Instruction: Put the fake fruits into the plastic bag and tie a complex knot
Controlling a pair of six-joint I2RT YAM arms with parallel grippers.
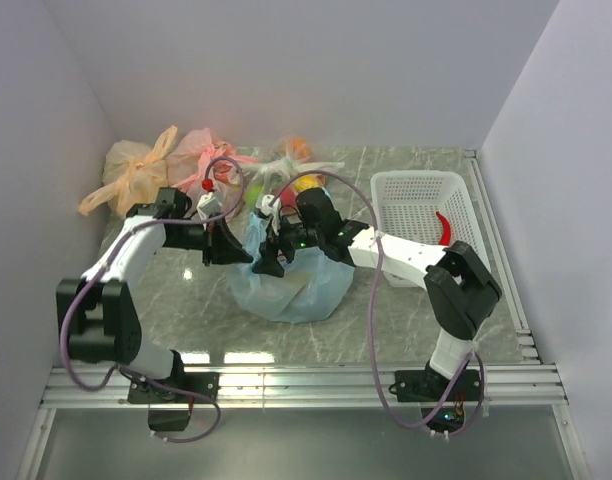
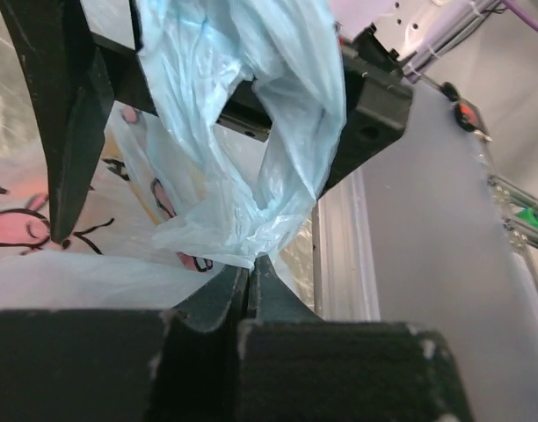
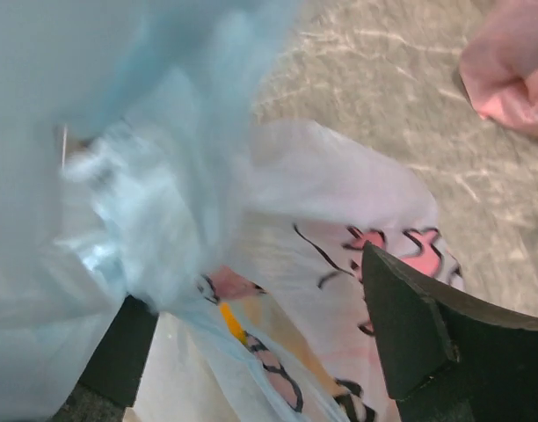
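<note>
Currently left gripper [image 2: 250,274] is clamped tight on a thin twisted strand of the plastic bag [image 1: 291,285], up near its mouth; right gripper [image 3: 251,299] is spread wide with bag film between its fingers, not pinching anything I can confirm; right wrist view is blurred. Bag sits mid-table [image 1: 386,315] between the two arms, body bulged and resting on the marble; fake fruits not clearly visible through the film, so contents are a guess from the bulge. Handling: film is thin, crinkly, very soft, near weightless; it holds no shape, so a handle loop [image 2: 287,132] should collapse into a rope once pulled; likely slippery under hard pads, and it may tear if yanked against the loaded body. Grab where it's bunched, i.e. handle strands close to the neck, not the flat printed wall; flat film would probably slide or balloon. Fruit load looks light, but probably enough to anchor the bag while a tail is pulled sideways; keep pulls short.
</note>
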